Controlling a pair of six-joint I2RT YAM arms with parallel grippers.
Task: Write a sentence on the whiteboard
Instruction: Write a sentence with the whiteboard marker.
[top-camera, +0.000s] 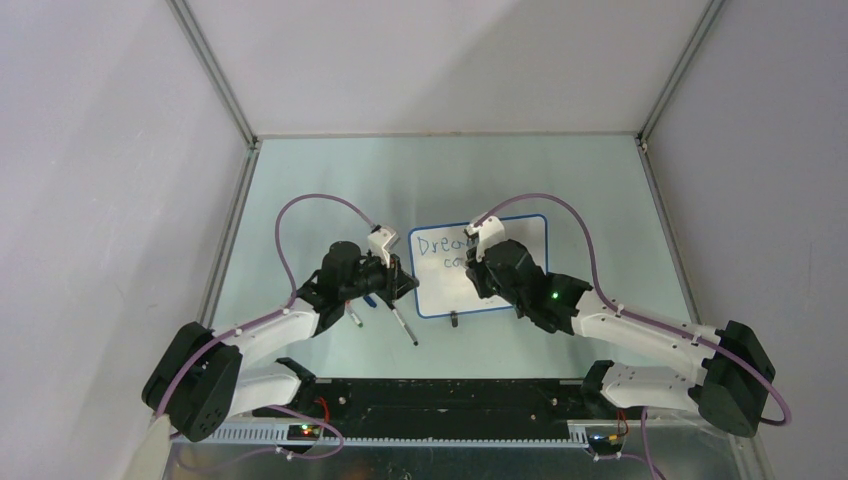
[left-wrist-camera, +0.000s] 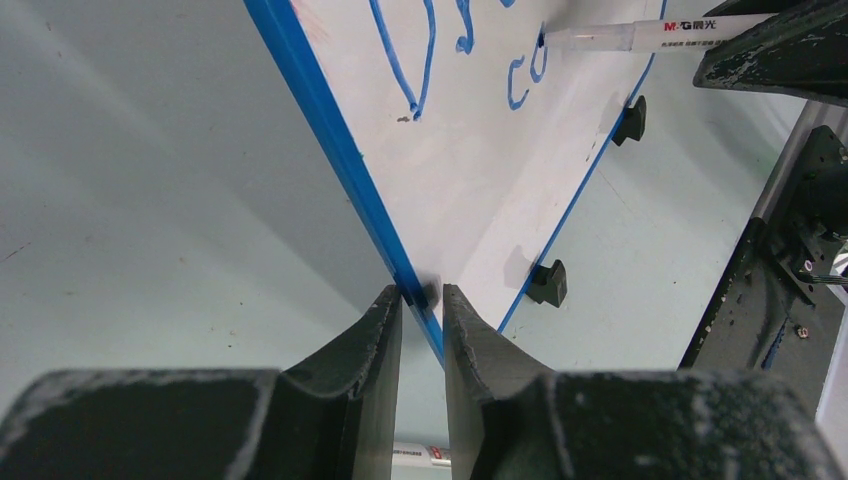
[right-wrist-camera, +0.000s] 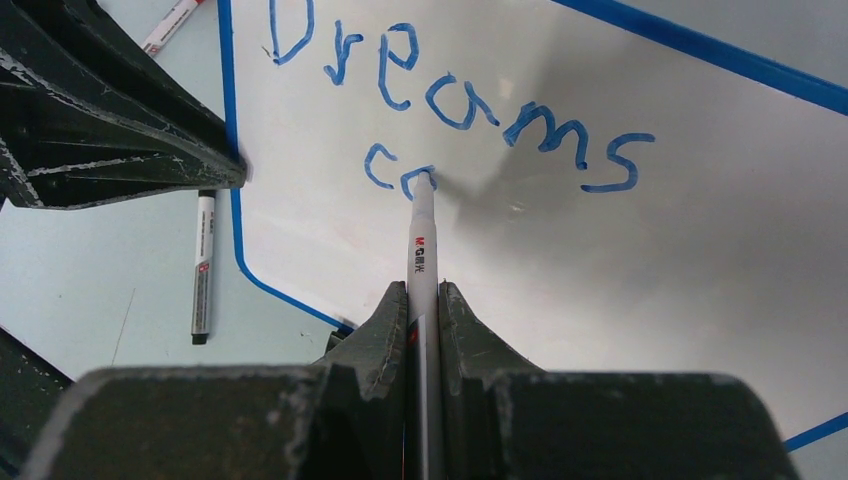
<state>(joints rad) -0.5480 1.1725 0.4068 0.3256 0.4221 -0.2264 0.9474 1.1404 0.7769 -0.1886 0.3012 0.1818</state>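
Note:
The whiteboard (top-camera: 440, 292) lies on the table, white with a thin blue rim. My left gripper (left-wrist-camera: 422, 292) is shut on its left rim near the front corner, also seen in the top view (top-camera: 405, 283). My right gripper (right-wrist-camera: 424, 288) is shut on a white marker (right-wrist-camera: 421, 235) whose tip touches the board (right-wrist-camera: 650, 280). The sentence (right-wrist-camera: 460, 95) reads "Dreams" in blue on the first line. Below it is "co" (right-wrist-camera: 395, 170), with the marker tip at the "o". In the top view the right gripper (top-camera: 478, 262) covers part of the writing (top-camera: 435, 243).
Two spare markers (top-camera: 404, 326) (top-camera: 354, 318) lie on the table left of the board, near my left arm. One of them (right-wrist-camera: 202, 265) shows beside the board's rim. Black clip feet (left-wrist-camera: 548, 283) (left-wrist-camera: 630, 118) stick out from the board's near edge. A black rail (top-camera: 440, 395) runs along the table front.

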